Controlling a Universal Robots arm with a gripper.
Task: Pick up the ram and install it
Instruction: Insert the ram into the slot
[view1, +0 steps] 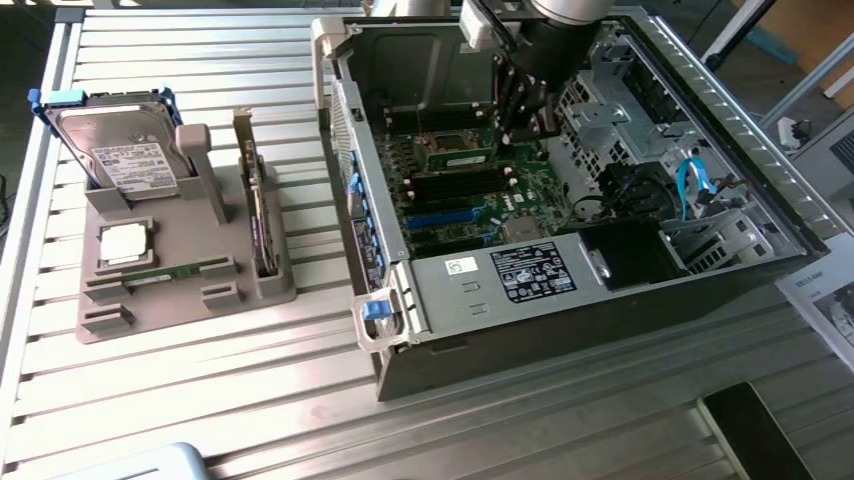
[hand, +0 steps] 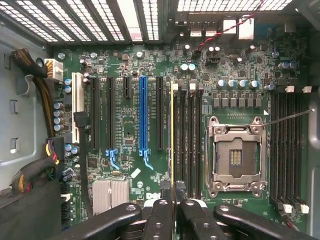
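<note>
Wrist view: noted tool (hand: 173, 204) clamped on ram (hand: 173, 130), edge-on at memory slots (hand: 192, 140). Judged light, stiff, fragile; best gripped along top edge, clear of contacts.

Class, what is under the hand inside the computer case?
The ram, gripped edge-on in the hand, over the memory slots beside the empty processor socket. The slot beneath it is covered.

Robotics lab or assembly test bench indicated. Open computer case (view1: 467, 290) laid on slatted metal table (view1: 200, 400), motherboard (hand: 130, 120) exposed inside. Gray parts fixture (view1: 100, 322) placed beside case, on exterior view's left, loaded with hard drive (view1: 127, 155). Robot arm (view1: 547, 60) positioned above case.
</note>
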